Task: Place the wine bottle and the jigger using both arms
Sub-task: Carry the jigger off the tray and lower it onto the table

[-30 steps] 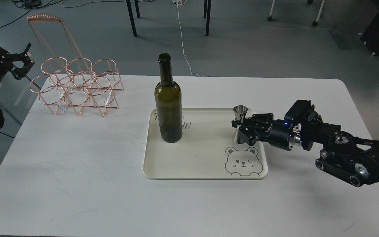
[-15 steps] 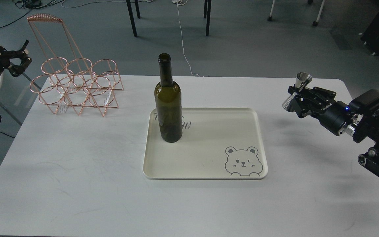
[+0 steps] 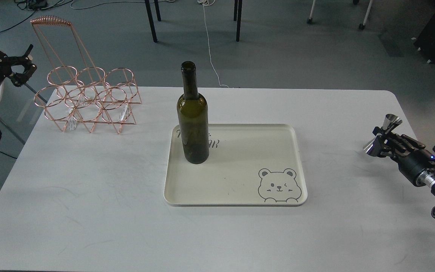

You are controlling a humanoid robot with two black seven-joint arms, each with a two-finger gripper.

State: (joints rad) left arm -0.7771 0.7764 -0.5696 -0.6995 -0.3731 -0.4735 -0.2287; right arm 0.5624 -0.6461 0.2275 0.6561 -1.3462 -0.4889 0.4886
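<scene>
The dark olive-green wine bottle (image 3: 192,121) stands upright at the back left of the cream tray (image 3: 240,181), untouched. My right gripper (image 3: 383,138) is shut on the small steel jigger (image 3: 383,134) and holds it tilted above the table's right side, well right of the tray. My left gripper (image 3: 23,68) is at the far left, off the table edge, beside the copper rack, with its fingers spread open and empty.
A copper wire bottle rack (image 3: 87,96) with a tall handle stands at the table's back left. The tray has a bear drawing (image 3: 279,185) at its front right corner. Chair legs and cables lie on the floor behind the table.
My right gripper took the jigger off the tray, lifted it and carried it right, then down toward the table's right edge. The left arm shifted slightly. The bottle has not moved.
</scene>
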